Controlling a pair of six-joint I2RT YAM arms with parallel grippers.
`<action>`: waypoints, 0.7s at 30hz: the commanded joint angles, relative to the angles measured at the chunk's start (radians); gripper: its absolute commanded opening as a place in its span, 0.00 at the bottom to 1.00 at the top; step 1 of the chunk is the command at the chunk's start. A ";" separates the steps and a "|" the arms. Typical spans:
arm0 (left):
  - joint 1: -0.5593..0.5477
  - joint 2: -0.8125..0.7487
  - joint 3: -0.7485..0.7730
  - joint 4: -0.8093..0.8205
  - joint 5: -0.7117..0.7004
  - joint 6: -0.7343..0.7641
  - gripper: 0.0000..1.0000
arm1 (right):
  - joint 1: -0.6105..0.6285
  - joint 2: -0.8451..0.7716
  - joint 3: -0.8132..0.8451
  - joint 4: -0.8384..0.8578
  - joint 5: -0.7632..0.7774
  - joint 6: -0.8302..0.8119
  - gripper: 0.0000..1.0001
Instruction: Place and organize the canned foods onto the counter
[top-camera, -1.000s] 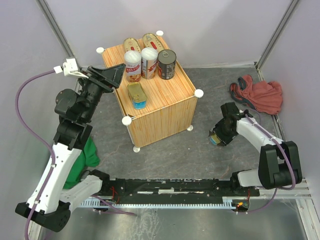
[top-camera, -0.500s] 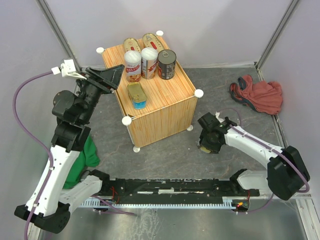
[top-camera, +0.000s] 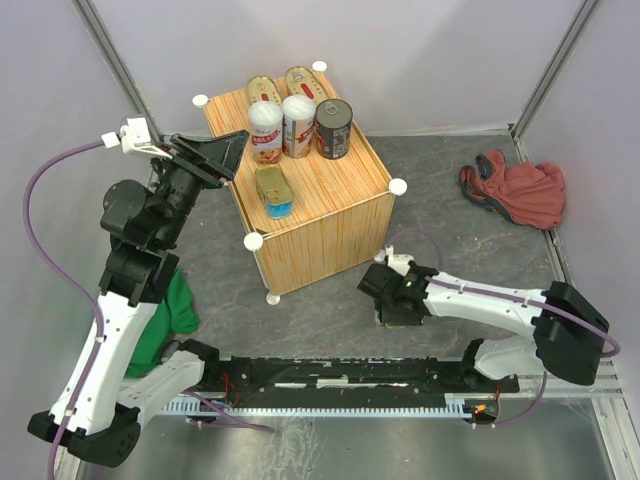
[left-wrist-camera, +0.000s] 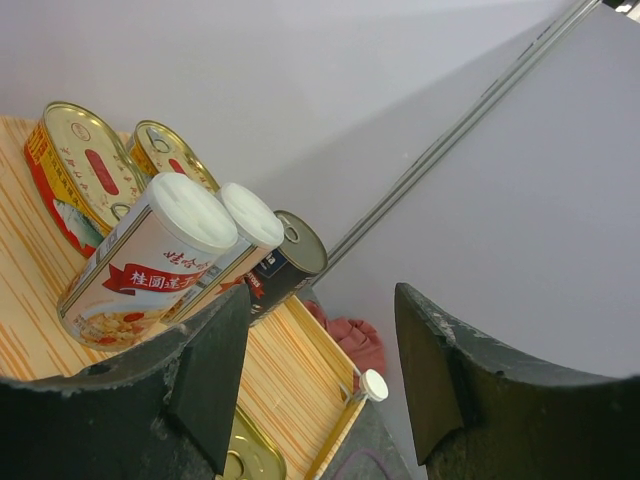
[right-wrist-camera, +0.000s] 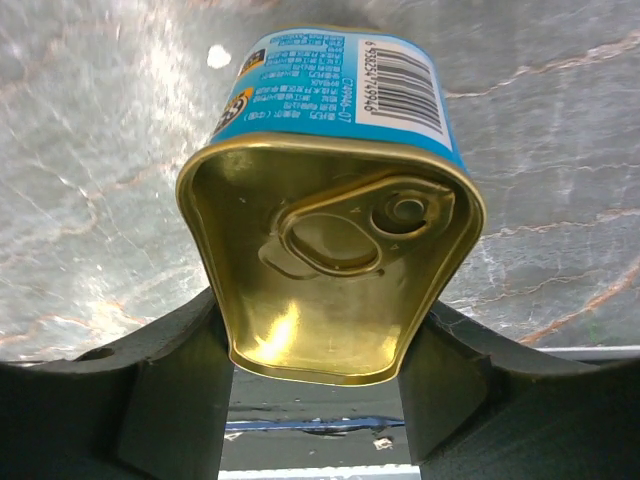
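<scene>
The right arm (top-camera: 490, 300) stretches low over the floor (top-camera: 450, 200), the right gripper (top-camera: 397, 300) pinching a blue-sided tin (right-wrist-camera: 330, 250) near the counter's (top-camera: 335, 195) front. The left arm (top-camera: 130, 275) stands raised, elbow bent, the left gripper (top-camera: 222, 152) spread empty at the counter's left edge beside six tins (top-camera: 297, 125).

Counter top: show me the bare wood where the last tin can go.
Bare: the counter top's near-right stretch, between the rectangular tin, the dark can and the right corner knob. Crowded: everything from the dark can's row to the far edge.
</scene>
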 joint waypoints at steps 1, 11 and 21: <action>0.004 -0.011 0.044 0.010 0.022 -0.035 0.66 | 0.088 0.055 0.048 0.044 0.045 -0.091 0.18; 0.004 -0.031 0.047 -0.025 0.013 -0.021 0.66 | 0.219 0.107 0.036 0.130 0.036 -0.209 0.33; 0.004 -0.048 0.044 -0.039 0.011 -0.024 0.65 | 0.237 0.084 0.027 0.121 0.098 -0.247 0.62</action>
